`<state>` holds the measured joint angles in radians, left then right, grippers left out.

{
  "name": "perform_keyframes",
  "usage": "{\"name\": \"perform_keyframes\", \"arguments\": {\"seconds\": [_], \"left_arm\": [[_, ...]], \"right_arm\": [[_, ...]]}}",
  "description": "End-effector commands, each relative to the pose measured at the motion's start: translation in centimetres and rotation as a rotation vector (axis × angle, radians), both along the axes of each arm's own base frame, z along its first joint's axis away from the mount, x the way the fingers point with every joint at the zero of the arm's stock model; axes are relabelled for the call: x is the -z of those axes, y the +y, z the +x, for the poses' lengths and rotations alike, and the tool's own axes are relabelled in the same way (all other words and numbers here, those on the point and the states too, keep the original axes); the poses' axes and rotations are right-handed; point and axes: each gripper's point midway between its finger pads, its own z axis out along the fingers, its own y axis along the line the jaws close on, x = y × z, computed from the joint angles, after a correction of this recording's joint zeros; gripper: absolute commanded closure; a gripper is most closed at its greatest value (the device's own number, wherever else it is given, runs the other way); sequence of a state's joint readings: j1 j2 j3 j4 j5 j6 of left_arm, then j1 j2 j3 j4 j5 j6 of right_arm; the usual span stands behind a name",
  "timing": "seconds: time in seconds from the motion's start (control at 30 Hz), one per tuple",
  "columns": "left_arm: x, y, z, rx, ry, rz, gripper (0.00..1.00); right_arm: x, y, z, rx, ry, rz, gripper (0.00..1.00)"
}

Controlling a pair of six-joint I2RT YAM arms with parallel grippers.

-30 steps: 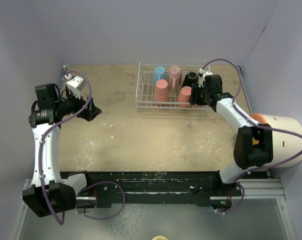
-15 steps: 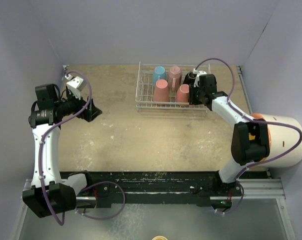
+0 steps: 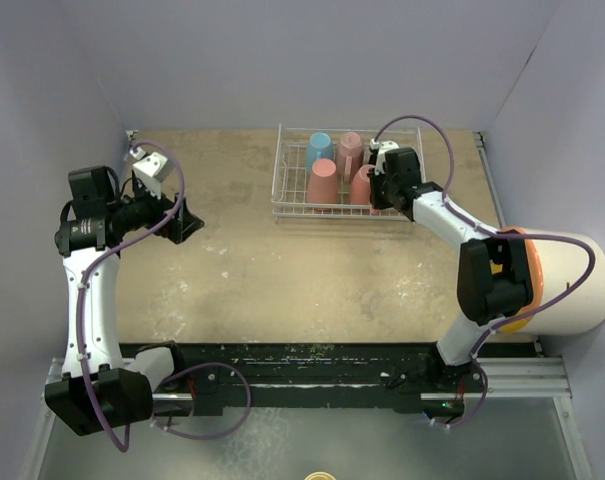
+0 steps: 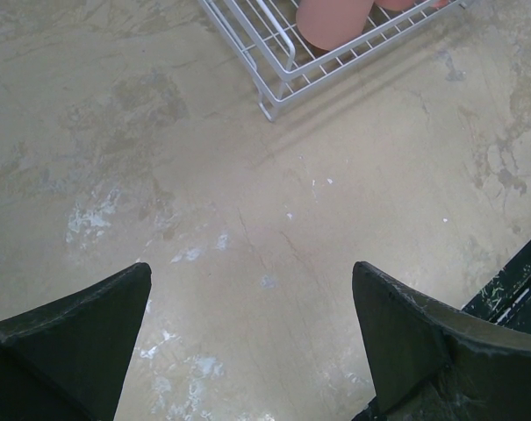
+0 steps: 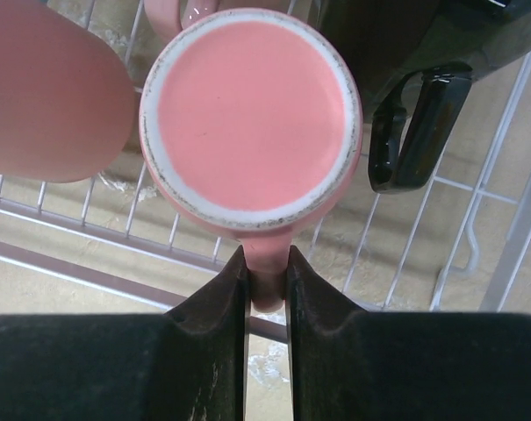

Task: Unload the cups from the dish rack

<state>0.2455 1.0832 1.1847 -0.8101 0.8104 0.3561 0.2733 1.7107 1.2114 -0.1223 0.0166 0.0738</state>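
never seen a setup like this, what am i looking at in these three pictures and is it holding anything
Two robot arms are bolted at the near edge of a table, each ending in a two-finger gripper. The wide picture looks down from above and behind them; the other two come from cameras on the wrists. On the table stands a wire dish rack with mugs in it. The left gripper hangs open over the table, holding nothing. The right gripper is shut on the handle of an upside-down pink mug in the rack, beside a black mug.
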Motion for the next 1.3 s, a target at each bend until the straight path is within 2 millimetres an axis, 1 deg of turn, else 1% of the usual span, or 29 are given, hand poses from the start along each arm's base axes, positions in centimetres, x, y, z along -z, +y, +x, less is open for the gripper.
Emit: {"name": "perform_keyframes", "arguments": {"seconds": [0.0, 0.03, 0.07, 0.2, 0.27, 0.37, 0.47, 0.57, 0.67, 0.77, 0.83, 0.9, 1.0, 1.03, 1.17, 1.27], "left_arm": [[-1.5, -0.7, -0.3, 0.051, -0.053, 0.004, 0.01], [-1.4, -0.7, -0.4, 0.056, -0.048, 0.004, 0.01], [-1.3, -0.7, -0.5, 0.06, -0.04, 0.005, 0.01], [-1.4, -0.6, -0.8, 0.076, -0.025, 0.026, 0.01], [-1.8, -0.5, -0.9, 0.076, -0.027, 0.037, 0.01], [-2.6, -0.6, -1.2, 0.075, -0.038, 0.042, 0.01], [-2.7, -0.6, -1.5, 0.076, -0.045, 0.044, 0.01], [-2.7, -0.6, -1.6, 0.074, -0.043, 0.046, 0.01], [-2.9, -0.5, -1.4, 0.074, -0.047, 0.049, 0.01], [-3.3, -0.4, -1.1, 0.068, -0.058, 0.054, 0.01], [-3.6, -0.7, -1.4, 0.077, -0.076, 0.051, 0.01], [-4.1, -1.2, -2.2, 0.104, -0.11, 0.044, 0.01], [-4.9, -2.5, -3.4, 0.162, -0.206, 0.026, 0.01], [-5.3, -2.9, -3.9, 0.18, -0.25, 0.023, 0.01], [-7.7, -4.6, -5.8, 0.272, -0.452, 0.023, 0.01], [-9.2, -5.5, -7.0, 0.342, -0.562, 0.038, 0.01]], "right_arm": [[-4.7, 1.2, 1.0, -0.012, -0.116, 0.001, 0.95], [-5.3, 1.2, 0.9, -0.003, -0.125, -0.007, 0.99], [-6.1, 1.2, 0.8, 0.004, -0.137, -0.012, 1.0], [-9.3, 0.2, -0.2, 0.054, -0.196, -0.017, 1.0], [-11.1, -0.2, -0.8, 0.069, -0.239, -0.003, 1.0], [-14.2, -0.6, -1.1, 0.096, -0.312, 0.023, 1.0], [-17.1, -0.5, -1.2, 0.107, -0.347, 0.056, 1.0], [-20.0, -0.4, -1.7, 0.115, -0.387, 0.101, 1.0], [-22.7, 0.1, -2.9, 0.106, -0.419, 0.179, 1.0], [-24.9, 1.9, -4.8, 0.048, -0.425, 0.302, 1.0], [-26.2, 3.4, -6.5, -0.001, -0.422, 0.389, 1.0], [-27.0, 5.3, -8.1, -0.058, -0.407, 0.488, 1.0], [-27.3, 8.6, -10.6, -0.141, -0.35, 0.674, 1.0], [-27.5, 10.0, -11.5, -0.183, -0.325, 0.74, 1.0], [-27.9, 14.6, -14.3, -0.268, -0.233, 0.941, 1.0], [-28.3, 17.9, -16.5, -0.354, -0.137, 1.088, 1.0]]}}
